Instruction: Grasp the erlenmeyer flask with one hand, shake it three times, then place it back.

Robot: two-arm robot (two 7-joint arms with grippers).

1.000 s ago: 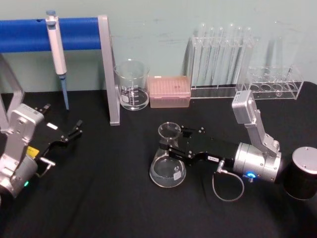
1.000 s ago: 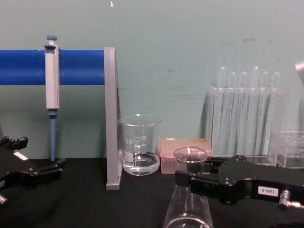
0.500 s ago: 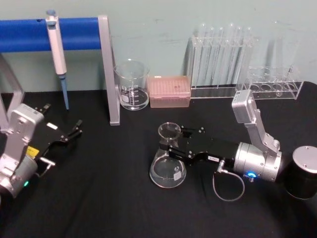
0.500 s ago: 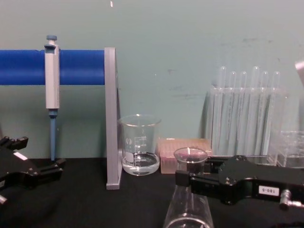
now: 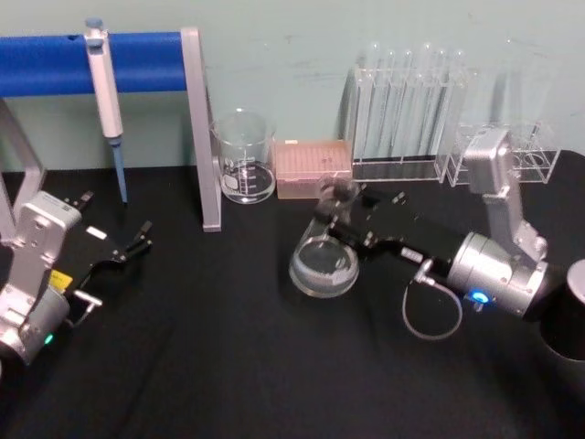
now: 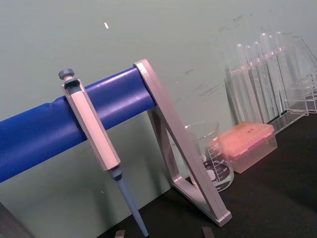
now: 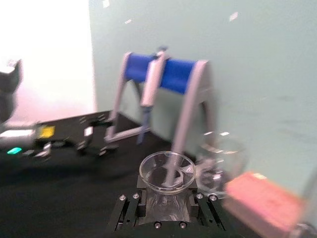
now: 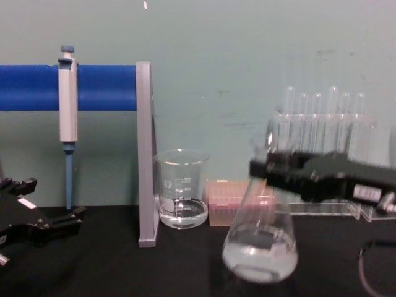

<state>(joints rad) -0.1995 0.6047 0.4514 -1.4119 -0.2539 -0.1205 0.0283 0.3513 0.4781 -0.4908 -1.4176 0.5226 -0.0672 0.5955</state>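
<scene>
The erlenmeyer flask (image 5: 323, 263) hangs off the black table (image 5: 201, 366), tilted, with clear liquid in its wide base (image 8: 260, 247). My right gripper (image 5: 340, 218) is shut on its narrow neck, just under the flared rim. In the right wrist view the rim (image 7: 167, 171) sits between the two black jaws of the right gripper (image 7: 167, 198). In the chest view the right gripper (image 8: 272, 168) reaches in from the right edge across the neck. My left gripper (image 5: 143, 235) rests open at the table's left, far from the flask, and shows low at the left (image 8: 46, 224) in the chest view.
A glass beaker (image 5: 243, 155) and a pink tip box (image 5: 313, 168) stand behind the flask. Test tube racks (image 5: 407, 110) line the back right. A pipette (image 5: 105, 87) hangs on the blue-barred stand (image 5: 196, 128). The black cylinder (image 5: 571, 315) at the right edge is part of my right arm.
The right gripper has lifted the flask off the table, carried it up and toward the back right, and tilted it. The left arm has not moved.
</scene>
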